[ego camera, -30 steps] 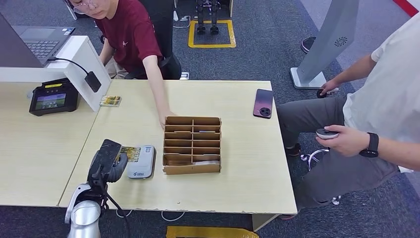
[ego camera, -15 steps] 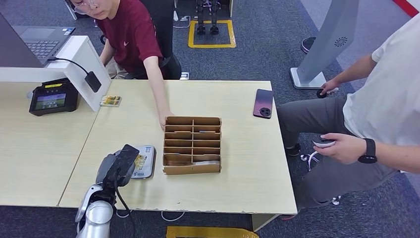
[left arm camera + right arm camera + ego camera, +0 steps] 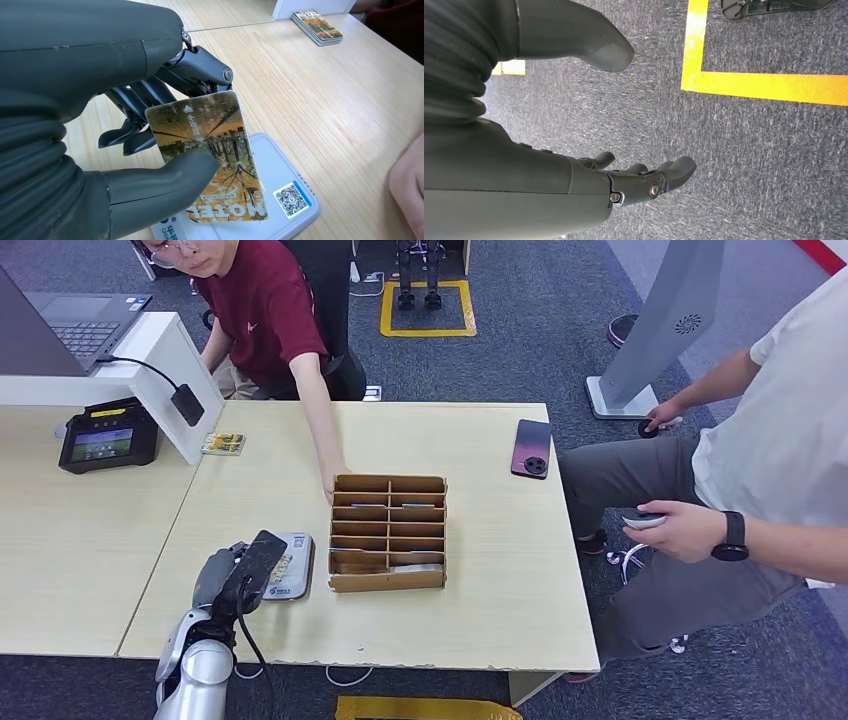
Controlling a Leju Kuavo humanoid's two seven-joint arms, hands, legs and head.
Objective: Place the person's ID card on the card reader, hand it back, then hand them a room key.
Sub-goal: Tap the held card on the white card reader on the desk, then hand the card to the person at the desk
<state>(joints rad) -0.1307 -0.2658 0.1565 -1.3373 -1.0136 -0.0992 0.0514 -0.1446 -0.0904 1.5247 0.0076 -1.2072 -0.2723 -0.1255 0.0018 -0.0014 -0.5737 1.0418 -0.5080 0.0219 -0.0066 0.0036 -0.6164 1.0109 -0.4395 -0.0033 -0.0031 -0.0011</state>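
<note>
The robot's left hand [image 3: 238, 575] hangs over the near left part of the desk [image 3: 500, 580], with the card [image 3: 210, 150] pinched between its thumb and dark fingers [image 3: 150, 95]. The card carries a picture of bare trees and is held just above the white card reader [image 3: 285, 200], whose corner sticker with a square code shows past the card's edge; from here I cannot tell whether the card touches the reader. In the head view the reader [image 3: 293, 575] lies just beside the left wall of a cardboard box with compartments [image 3: 388, 532], a few of them holding thin cards. The right hand [image 3: 644, 182] hangs by the robot's side above grey carpet with a yellow stripe, its fingers loosely curled and holding nothing. A person in a dark red shirt [image 3: 262, 310] sits across the desk with one hand resting at the far left corner of the box. A phone [image 3: 532, 448] lies face down near the desk's right edge, a small stack of cards [image 3: 223, 443] sits by the white partition, and a dark payment terminal [image 3: 108, 435] stands on the neighbouring desk. A second person in a white shirt [image 3: 790, 430] sits at the right, holding a small device.
</note>
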